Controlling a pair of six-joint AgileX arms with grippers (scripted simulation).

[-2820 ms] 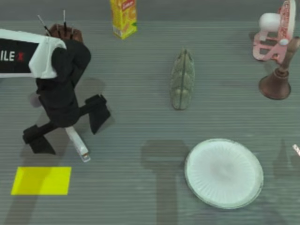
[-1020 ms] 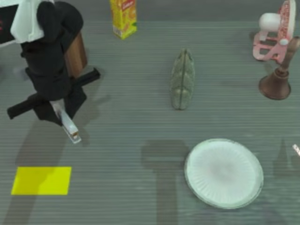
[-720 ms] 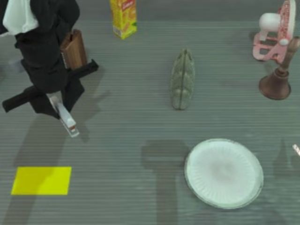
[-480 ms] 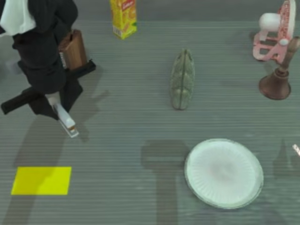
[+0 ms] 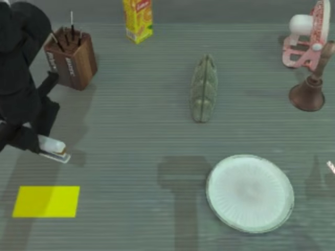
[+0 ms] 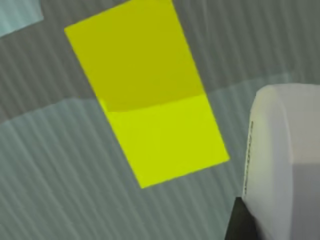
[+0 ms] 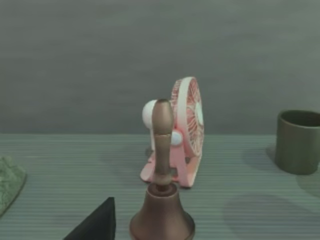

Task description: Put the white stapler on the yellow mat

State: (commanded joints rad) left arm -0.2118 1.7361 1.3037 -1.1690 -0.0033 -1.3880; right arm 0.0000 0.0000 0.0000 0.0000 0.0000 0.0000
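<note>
Grey ribbed tabletop (image 5: 136,130) from above: the left gripper (image 5: 36,144) grips the white stapler (image 5: 52,148) at the table's left side, above and apart from the yellow mat (image 5: 46,201). Left wrist view shows the stapler's white body (image 6: 285,160) just beside the mat (image 6: 150,105). Right wrist view faces a brown bell (image 7: 161,200) and pink fan (image 7: 180,135); whether the right gripper's fingers are apart cannot be told.

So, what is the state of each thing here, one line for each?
stapler: held off the table by the left gripper, not yet over the mat
mat: flat, bare
plate: flat, empty
bell: upright
fan: upright
carton: upright
right gripper: not in the top view
</note>
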